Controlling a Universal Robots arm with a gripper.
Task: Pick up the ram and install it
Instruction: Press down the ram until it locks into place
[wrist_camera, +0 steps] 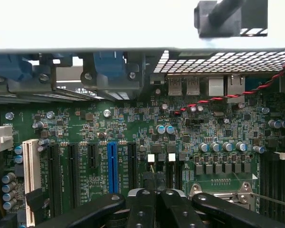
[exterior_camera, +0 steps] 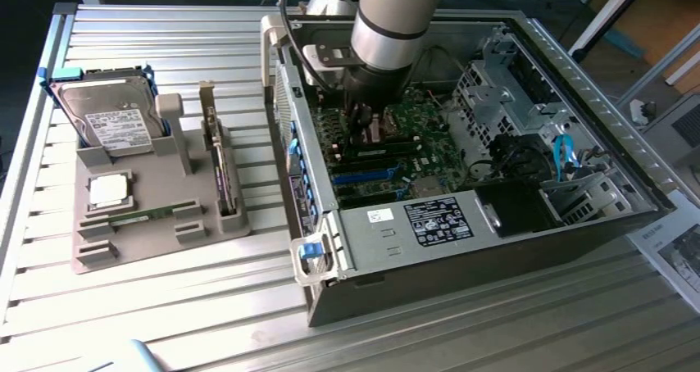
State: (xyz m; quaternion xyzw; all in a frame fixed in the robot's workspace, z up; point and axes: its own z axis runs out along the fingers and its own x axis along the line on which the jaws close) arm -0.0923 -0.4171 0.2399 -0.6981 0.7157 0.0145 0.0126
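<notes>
The slatted metal table (exterior_camera: 143, 306) carried the whole work area. The open computer case (exterior_camera: 460, 241) lay on it toward the exterior view's right, with the green motherboard (exterior_camera: 405, 142) exposed inside. The robot arm (exterior_camera: 394, 20) reached down into the case from above.

A grey parts holder (exterior_camera: 143, 233) sat on the table at the exterior view's left, well apart from the case. A hard drive (exterior_camera: 110, 118) stood upright at its far end. A dark expansion card (exterior_camera: 225, 175) stood on edge along the side nearest the case. A square silver processor (exterior_camera: 110, 190) lay flat in a recess. The ram (exterior_camera: 143, 216), a slim green stick, lay flat in a slot of the holder just in front of the processor.

The gripper (exterior_camera: 366, 130) was positioned low over the motherboard, inside the case. In the wrist view the gripper (wrist_camera: 156, 183) had its fingers (wrist_camera: 145, 194) pressed together, clenched with no visible gap. The fingertips sat just above the board near two small white-topped components (wrist_camera: 160, 157). No stick was clamped between the fingers.

The blue expansion slot (wrist_camera: 112, 166) lay beside black slots (wrist_camera: 73, 171) on the board. A twisted red-and-black wire (wrist_camera: 237, 95) crossed above the rear connectors.
</notes>
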